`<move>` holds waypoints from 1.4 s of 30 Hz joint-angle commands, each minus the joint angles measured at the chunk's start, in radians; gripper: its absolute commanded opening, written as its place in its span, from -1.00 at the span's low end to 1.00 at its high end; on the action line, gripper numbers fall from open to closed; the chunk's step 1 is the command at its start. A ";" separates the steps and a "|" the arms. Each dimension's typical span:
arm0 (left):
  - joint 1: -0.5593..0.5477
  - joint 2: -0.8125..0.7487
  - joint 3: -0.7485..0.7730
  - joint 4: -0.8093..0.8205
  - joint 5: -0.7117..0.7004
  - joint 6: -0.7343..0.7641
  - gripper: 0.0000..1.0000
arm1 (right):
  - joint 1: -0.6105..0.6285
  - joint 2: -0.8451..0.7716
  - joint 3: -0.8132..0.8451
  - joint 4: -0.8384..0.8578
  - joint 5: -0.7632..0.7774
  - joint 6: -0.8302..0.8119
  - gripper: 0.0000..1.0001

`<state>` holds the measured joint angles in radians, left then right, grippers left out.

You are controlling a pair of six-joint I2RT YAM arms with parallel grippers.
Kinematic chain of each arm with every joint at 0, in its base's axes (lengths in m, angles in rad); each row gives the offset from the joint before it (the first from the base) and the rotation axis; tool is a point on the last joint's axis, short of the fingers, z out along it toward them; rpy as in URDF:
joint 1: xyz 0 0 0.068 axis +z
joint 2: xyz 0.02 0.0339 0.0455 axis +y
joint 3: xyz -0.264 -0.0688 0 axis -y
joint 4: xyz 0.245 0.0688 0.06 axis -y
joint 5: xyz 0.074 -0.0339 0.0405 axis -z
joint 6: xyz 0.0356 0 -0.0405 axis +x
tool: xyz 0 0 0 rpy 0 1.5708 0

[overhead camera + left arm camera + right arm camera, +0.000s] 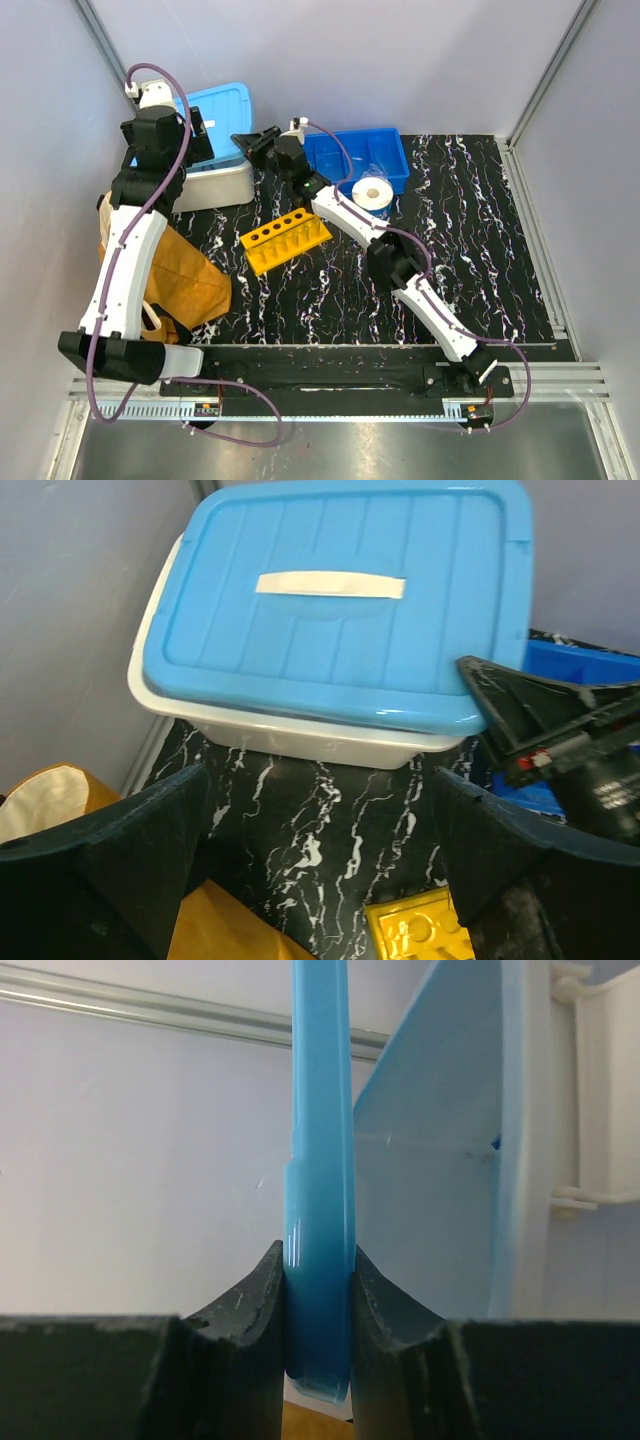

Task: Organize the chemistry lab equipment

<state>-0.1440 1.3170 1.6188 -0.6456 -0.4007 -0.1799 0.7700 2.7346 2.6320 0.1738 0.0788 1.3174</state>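
Observation:
The yellow test-tube rack (286, 238) lies on the dark marbled table, its holes showing no tubes; one corner of the rack (420, 935) shows in the left wrist view. Behind it stands a white box (215, 185) with a blue lid (222, 115). My right gripper (258, 140) is shut on the lid's right rim (320, 1160), which runs straight up between the pads of the gripper (320, 1290). My left gripper (320, 780) hangs open above the table in front of the box (300, 740), holding nothing.
A blue bin (398, 158) at the back holds a white paper roll (373, 193). A tan-yellow bag (185, 270) lies at the left beside the left arm. Grey walls close in the back and both sides.

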 commanded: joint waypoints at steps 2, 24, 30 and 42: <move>0.063 0.063 0.041 0.021 -0.024 0.033 0.87 | 0.003 0.022 0.053 0.020 0.039 0.058 -0.84; 0.119 0.375 0.104 -0.003 -0.102 0.073 0.64 | -0.048 -0.026 -0.006 -0.082 -0.180 0.089 -0.47; 0.119 0.441 0.124 0.001 -0.067 0.060 0.59 | -0.049 -0.003 0.026 -0.111 -0.212 0.092 -0.33; 0.119 0.490 0.150 -0.012 -0.132 0.085 0.53 | -0.067 -0.056 -0.010 -0.200 -0.235 -0.021 -0.07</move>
<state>-0.0311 1.8229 1.7206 -0.6796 -0.4870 -0.1020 0.7101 2.7537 2.6282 0.0681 -0.1276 1.3724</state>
